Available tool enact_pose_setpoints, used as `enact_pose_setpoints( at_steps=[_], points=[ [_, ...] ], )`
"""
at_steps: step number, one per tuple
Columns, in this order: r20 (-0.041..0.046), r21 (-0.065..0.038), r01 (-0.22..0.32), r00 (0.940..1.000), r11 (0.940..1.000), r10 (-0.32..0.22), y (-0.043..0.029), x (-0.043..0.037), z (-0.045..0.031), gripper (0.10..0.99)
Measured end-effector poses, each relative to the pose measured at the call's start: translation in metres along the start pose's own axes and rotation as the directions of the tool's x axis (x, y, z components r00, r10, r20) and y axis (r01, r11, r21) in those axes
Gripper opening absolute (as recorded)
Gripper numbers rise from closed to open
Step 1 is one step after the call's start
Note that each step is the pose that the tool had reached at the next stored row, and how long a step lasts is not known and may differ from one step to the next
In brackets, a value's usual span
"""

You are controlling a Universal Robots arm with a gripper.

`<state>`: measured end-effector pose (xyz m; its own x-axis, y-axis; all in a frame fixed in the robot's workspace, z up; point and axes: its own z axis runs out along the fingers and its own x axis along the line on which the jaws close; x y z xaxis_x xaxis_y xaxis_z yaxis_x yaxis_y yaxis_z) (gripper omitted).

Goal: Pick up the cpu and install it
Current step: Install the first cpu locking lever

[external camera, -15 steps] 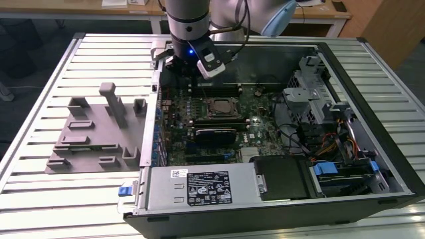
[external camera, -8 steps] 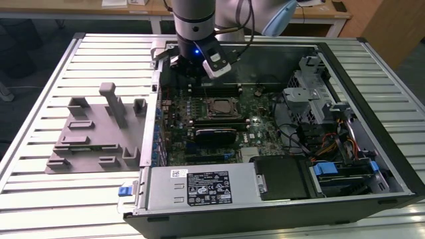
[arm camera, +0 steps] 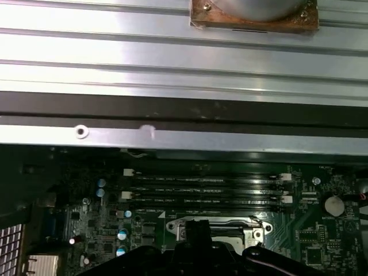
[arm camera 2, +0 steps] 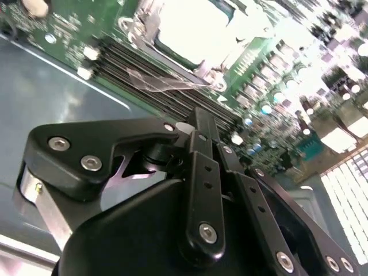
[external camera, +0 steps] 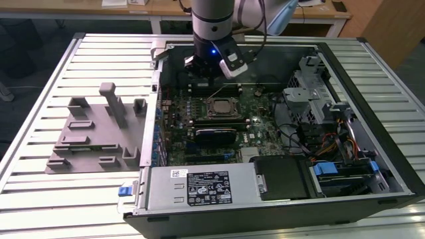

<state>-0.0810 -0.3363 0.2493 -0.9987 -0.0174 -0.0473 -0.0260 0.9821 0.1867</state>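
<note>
Gripper (external camera: 201, 75) hangs low inside the open computer case (external camera: 279, 219), at about 12 o'clock of the green board in the exterior view, over the far end of the memory slots (external camera: 222, 89). Its jaws look closed together with nothing between them; in both wrist views the black fingers (arm camera 2: 198, 123) meet in a single narrow tip (arm camera: 198, 230). The cpu (external camera: 222, 107) lies flat in the black-framed socket (external camera: 207, 115) near the middle of the board, silvery top up, apart from the jaws and toward 5 o'clock of them in the exterior view. In the second wrist view the cpu (arm camera 2: 190, 29) shows as a pale square beyond the fingertips, with the memory slots (arm camera 2: 161, 75) between the two. A grey plastic tray (external camera: 86, 149) sits on the slatted table (external camera: 40, 199) at 9 o'clock of the case, just beside its wall.
</note>
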Motion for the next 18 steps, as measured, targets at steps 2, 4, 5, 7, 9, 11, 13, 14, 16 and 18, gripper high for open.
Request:
enact_pose_setpoints(
  at_steps=[2, 4, 5, 7, 9, 11, 13, 14, 16, 18],
  points=[
    [-0.0001, 0.004, 0.0, 1.0, 1.0, 0.0, -0.0001, -0.0015, 0.0001, 0.106],
    [0.0, 0.004, 0.0, 1.0, 1.0, 0.0, -0.0001, -0.0016, 0.0001, 0.106],
    [-0.0001, 0.004, 0.0, 1.0, 1.0, 0.0, -0.0001, -0.0016, 0.0001, 0.106],
    [0.0042, 0.008, -0.003, 1.0, 1.0, 0.003, -0.0001, -0.0018, 0.0003, 0.106],
    [0.0174, 0.013, -0.012, 0.9998, 0.9998, 0.012, -0.0002, -0.0016, 0.0009, 0.106],
    [0.0311, 0.014, -0.021, 0.9993, 0.9997, 0.021, -0.0004, -0.0016, 0.0019, 0.106],
    [0.0422, 0.014, -0.027, 0.9988, 0.9995, 0.026, -0.0006, -0.0015, 0.0029, 0.106],
    [0.0479, 0.014, -0.027, 0.9985, 0.9995, 0.027, -0.0007, -0.0015, 0.0033, 0.106],
    [0.0581, 0.013, -0.029, 0.9979, 0.9995, 0.028, -0.0008, -0.0015, 0.0041, 0.106],
    [0.0673, 0.013, -0.031, 0.9973, 0.9994, 0.03, -0.001, -0.0015, 0.0049, 0.106]
  ],
)
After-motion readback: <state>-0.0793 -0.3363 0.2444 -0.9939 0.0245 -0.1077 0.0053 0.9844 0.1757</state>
